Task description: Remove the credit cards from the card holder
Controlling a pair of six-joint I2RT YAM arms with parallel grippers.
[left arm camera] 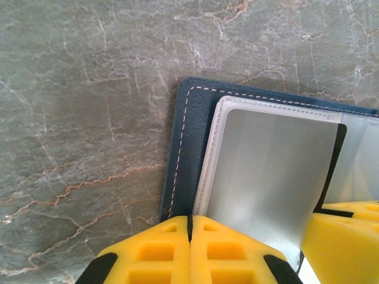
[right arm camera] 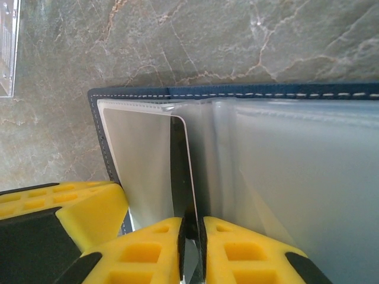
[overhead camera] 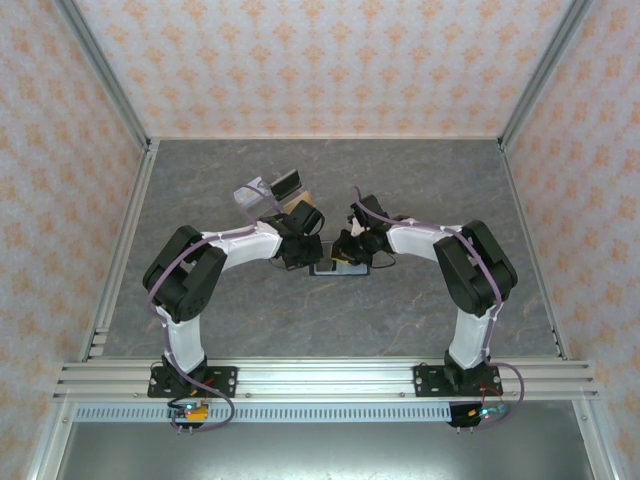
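Card holder (overhead camera: 333,268) is seen lying open at desk (overhead camera: 250,320) ctr, btw. the two arms, navy cover flat on the surface. L jaws are pressed together at its near edge; whether anything is pinched can't be told. R jaws are part open around the exposed edge of a silver-grey card (left arm camera: 266,183) lodged in a clear sleeve. A clear acrylic stand (overhead camera: 258,196) is set farther back, apart from the holder.

Dark navy card holder (left arm camera: 188,142) with pale dashed stitching and frosted grey-white inner sleeves; under card holder, grey marbled table (left arm camera: 89,118) veined in rust; against card holder, yellow-and-black left gripper (left arm camera: 189,228).
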